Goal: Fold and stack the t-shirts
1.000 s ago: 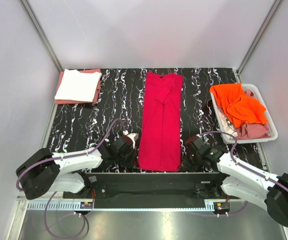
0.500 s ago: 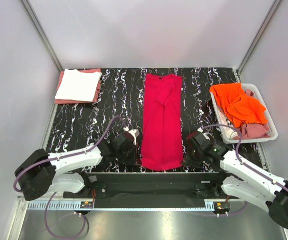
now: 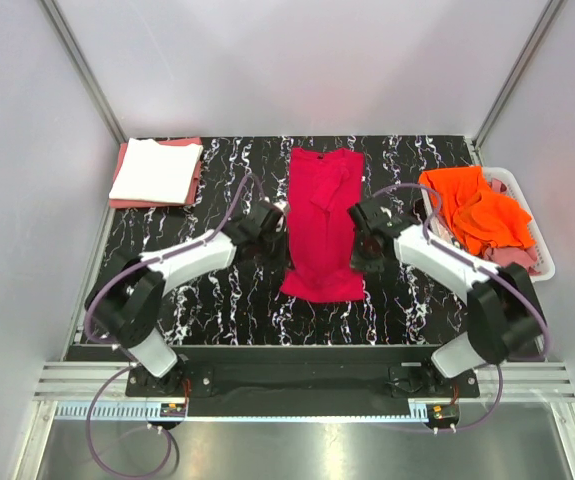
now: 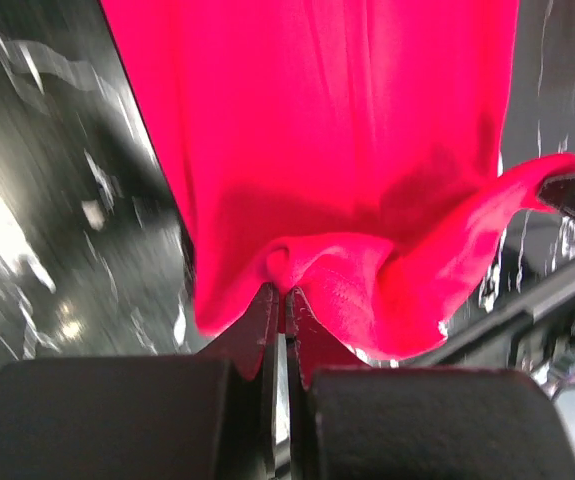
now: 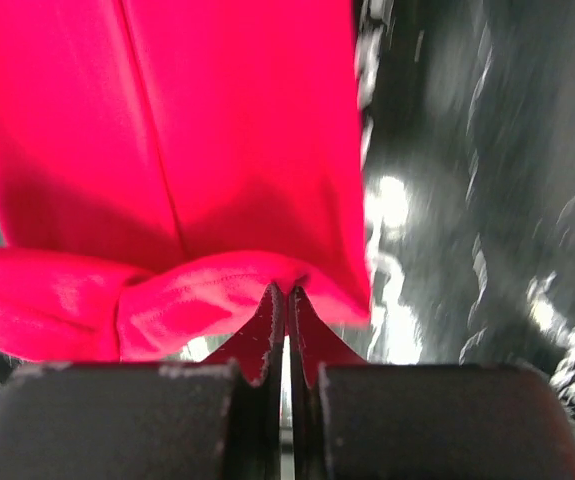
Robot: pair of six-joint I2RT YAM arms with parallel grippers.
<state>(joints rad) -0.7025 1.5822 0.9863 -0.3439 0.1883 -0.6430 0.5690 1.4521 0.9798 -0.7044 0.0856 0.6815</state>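
change: a second ago both pincers are low at the 6 o'clock edge of the counter (image 3: 217,300), on the near hem of the red shirt (image 3: 322,200), which lies stretched full length. now both arms reach out toward 12 o'clock and the hem rides with them, so the shirt looks much shorter and its near end sits mid-counter.

left pincer (image 4: 285,300) is pinched tight on the left hem corner, with red cloth bunched right at the tips. right pincer (image 5: 285,295) is the same on the right corner, clamped with no gap. the hem sags between the two.

meaning: the half fold, hem to collar, looks under way but not finished. the collar end at 12 o'clock lies flat and uncovered, and the hem is not laid down yet. likely next is to carry on to 12 o'clock, lay the hem on the collar end, and let go. risk: uneven corners make a skewed fold.

containers: the white basket (image 3: 545,265) at 3 o'clock holds an orange shirt (image 3: 477,210) heaped on top and a pink shirt (image 3: 512,258) under it at the near end, both unfolded. the stack at 10 o'clock is a folded white shirt (image 3: 155,168) on a folded salmon shirt (image 3: 195,182), well apart from the arms.
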